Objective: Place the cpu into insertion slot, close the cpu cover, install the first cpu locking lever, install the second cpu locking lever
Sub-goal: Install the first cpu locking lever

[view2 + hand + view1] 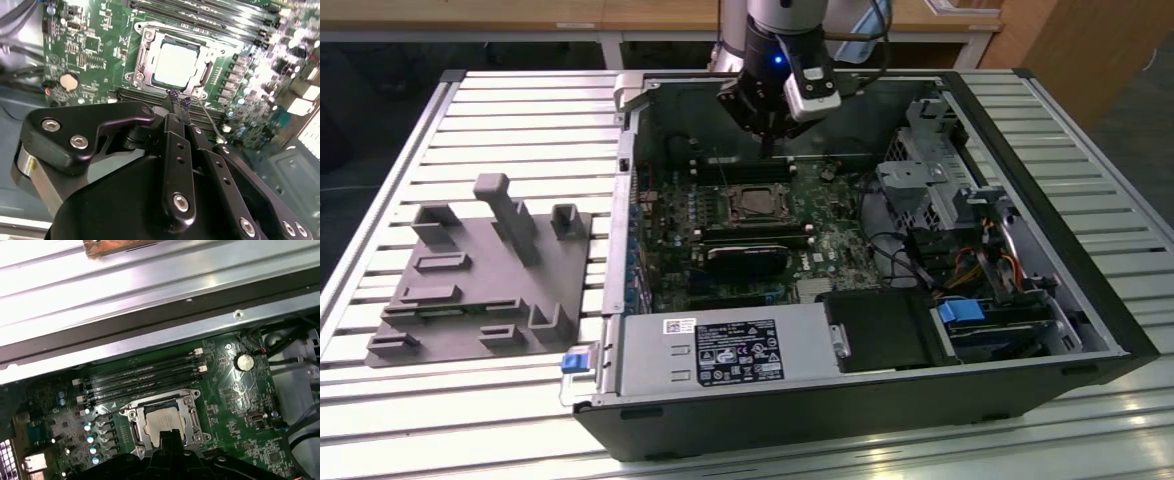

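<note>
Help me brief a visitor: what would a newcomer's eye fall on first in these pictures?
The pale silvery square cpu gleams in its metal-rimmed socket on the green circuit board. The black tool, fingers together, hangs in the air above the socket. The open black computer case lies on a slatted metal table, a grey moulded fixture at the exterior view's left.

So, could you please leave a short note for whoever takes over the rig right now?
The gripper: shut, holding nothing, tips in the air above the insertion slot.
The cpu lies in the slot; the cpu cover looks down over it.
Done: cpu placed, cover apparently closed.
Left: a thin locking lever beside the slot sticks out, seemingly unlatched; the other lever's state I cannot tell.
</note>
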You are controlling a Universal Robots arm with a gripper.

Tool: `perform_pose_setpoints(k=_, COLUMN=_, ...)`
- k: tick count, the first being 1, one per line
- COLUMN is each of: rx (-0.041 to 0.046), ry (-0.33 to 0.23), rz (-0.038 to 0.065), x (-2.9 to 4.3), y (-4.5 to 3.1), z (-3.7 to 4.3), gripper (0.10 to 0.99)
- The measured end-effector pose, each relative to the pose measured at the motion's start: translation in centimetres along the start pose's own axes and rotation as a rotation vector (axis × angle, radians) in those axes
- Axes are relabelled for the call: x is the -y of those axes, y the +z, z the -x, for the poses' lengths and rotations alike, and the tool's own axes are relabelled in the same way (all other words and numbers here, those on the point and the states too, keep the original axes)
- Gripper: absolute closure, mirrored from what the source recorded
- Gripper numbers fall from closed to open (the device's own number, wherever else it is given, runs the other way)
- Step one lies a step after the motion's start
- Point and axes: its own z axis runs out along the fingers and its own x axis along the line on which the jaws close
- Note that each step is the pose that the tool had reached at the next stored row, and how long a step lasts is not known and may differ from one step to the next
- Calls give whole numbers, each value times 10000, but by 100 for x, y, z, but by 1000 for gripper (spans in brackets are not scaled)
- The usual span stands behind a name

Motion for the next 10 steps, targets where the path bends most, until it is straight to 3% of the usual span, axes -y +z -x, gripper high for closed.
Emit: perform_pose_setpoints(k=10, rx=-49, ry=-1763, rz=-27, x=0, y=9, z=0, gripper=976)
